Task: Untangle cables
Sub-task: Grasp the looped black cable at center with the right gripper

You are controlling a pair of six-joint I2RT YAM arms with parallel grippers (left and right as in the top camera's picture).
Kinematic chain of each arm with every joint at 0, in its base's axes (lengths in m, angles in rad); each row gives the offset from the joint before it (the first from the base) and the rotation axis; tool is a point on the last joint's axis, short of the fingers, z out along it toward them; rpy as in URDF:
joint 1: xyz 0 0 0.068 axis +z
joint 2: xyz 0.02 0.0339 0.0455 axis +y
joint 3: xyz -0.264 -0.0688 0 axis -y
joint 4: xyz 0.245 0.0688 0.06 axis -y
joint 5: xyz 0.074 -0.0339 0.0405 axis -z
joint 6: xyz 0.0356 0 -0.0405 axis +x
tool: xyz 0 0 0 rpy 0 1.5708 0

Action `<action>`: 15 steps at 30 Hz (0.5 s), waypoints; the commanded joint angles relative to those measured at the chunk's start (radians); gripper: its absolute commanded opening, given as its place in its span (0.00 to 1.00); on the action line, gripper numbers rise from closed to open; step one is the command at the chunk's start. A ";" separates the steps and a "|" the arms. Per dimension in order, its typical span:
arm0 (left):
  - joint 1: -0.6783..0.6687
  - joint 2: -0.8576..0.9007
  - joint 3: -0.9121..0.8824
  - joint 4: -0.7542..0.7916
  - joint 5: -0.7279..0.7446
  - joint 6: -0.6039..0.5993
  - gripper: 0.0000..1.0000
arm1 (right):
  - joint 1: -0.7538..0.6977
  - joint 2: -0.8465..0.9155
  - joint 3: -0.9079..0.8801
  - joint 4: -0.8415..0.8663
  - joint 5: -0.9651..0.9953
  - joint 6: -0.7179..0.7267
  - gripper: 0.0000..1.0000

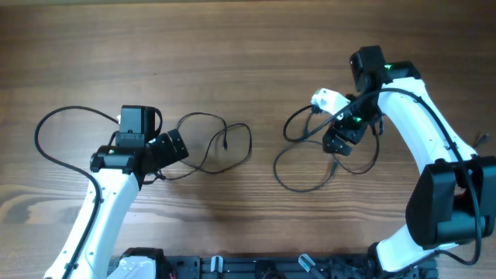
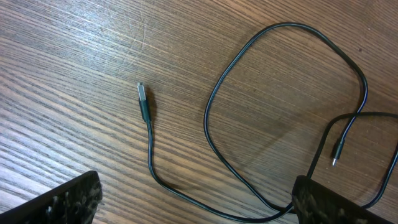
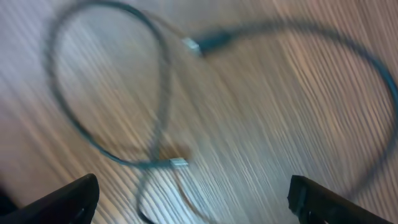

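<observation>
Two thin black cables lie apart on the wooden table. The left cable [image 1: 249,141] forms a loose loop just right of my left gripper [image 1: 180,146]. In the left wrist view its loop [image 2: 208,118], a USB plug [image 2: 143,102] and a tiny plug [image 2: 335,159] lie ahead of the open, empty left gripper [image 2: 199,208]. The right cable [image 1: 277,172] loops left of and under my right gripper [image 1: 339,147]. The right wrist view is blurred; it shows a silver plug [image 3: 179,163] on that cable and the open, empty right gripper [image 3: 196,205] just above it.
A thicker black arm cable [image 1: 43,128] arcs over the table left of the left arm. The arm bases and a black rail [image 1: 256,267] sit along the front edge. The wooden table [image 1: 232,46] stretches behind both arms.
</observation>
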 commanded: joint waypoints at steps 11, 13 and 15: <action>0.006 0.000 0.000 0.003 0.002 0.009 1.00 | 0.001 0.015 -0.188 0.132 -0.242 0.183 1.00; 0.006 0.000 0.000 0.003 0.002 0.009 1.00 | 0.001 0.015 -0.256 0.224 -0.237 0.212 1.00; 0.006 0.000 0.000 0.003 0.002 0.009 1.00 | 0.001 0.015 -0.311 0.329 -0.142 0.325 1.00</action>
